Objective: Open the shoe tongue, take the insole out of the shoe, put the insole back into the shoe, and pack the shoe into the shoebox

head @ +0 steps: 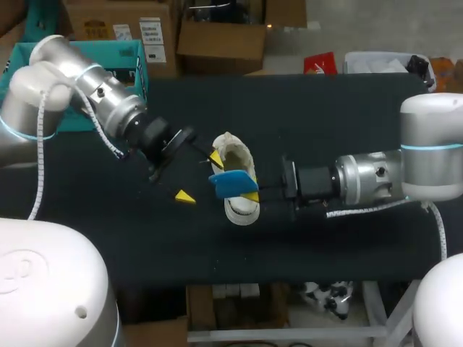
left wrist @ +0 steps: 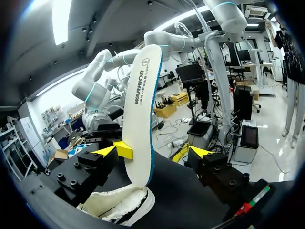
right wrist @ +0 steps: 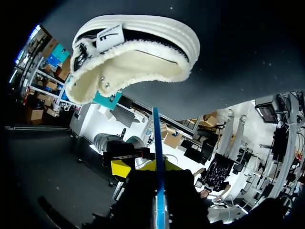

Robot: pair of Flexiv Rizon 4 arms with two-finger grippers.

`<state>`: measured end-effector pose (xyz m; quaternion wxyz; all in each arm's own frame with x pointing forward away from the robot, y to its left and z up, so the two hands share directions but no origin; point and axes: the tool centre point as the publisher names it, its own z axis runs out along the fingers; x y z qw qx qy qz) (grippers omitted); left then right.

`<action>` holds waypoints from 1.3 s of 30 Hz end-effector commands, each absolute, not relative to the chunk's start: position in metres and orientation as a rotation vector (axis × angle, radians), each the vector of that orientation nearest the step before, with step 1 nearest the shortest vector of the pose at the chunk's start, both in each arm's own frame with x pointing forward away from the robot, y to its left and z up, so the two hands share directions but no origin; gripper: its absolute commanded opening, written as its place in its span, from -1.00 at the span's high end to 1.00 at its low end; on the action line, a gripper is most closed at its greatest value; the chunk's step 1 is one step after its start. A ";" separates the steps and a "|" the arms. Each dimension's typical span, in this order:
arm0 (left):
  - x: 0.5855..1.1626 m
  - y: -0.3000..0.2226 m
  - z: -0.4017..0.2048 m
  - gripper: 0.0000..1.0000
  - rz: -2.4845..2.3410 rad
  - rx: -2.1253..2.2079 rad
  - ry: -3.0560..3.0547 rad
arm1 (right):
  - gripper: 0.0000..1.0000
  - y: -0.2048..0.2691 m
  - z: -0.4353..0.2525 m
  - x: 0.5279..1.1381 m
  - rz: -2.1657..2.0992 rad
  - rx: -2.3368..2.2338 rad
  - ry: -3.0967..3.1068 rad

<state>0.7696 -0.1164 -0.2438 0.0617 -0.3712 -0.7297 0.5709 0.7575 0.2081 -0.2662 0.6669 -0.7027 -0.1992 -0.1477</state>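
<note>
Over shoe (head: 241, 153), R tool (head: 250, 194) grips insole (head: 231, 183) w/ printed lettering

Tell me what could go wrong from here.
1. The right pincer grips the insole only near one end, with most of it standing free, so it may twist or slip out.
2. The shoe lies unheld on the table; pushing the insole in may shove it away.
3. The open left pincer sits close to insole and shoe and could knock either.
</note>
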 end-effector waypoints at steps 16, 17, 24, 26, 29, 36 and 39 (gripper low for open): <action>0.786 -0.134 -0.267 -1.00 2.240 -0.623 -2.568 | 1.00 0.205 -0.272 0.772 -0.414 -1.600 -0.399; 0.787 -0.135 -0.268 -1.00 2.240 -0.624 -2.569 | 1.00 0.205 -0.273 0.773 -0.416 -1.598 -0.397; 0.796 -0.142 -0.270 -0.44 2.239 -0.625 -2.551 | 1.00 0.206 -0.276 0.777 -0.428 -1.603 -0.370; 0.796 -0.146 -0.268 -0.09 2.233 -0.638 -2.549 | 1.00 0.207 -0.277 0.777 -0.427 -1.603 -0.369; 0.796 -0.151 -0.266 0.08 2.212 -0.664 -2.547 | 1.00 0.206 -0.277 0.778 -0.428 -1.603 -0.366; 0.796 -0.158 -0.266 1.00 2.165 -0.702 -2.561 | 1.00 0.205 -0.278 0.779 -0.434 -1.608 -0.360; 0.795 -0.160 -0.267 1.00 2.134 -0.728 -2.574 | 1.00 0.202 -0.278 0.780 -0.436 -1.611 -0.356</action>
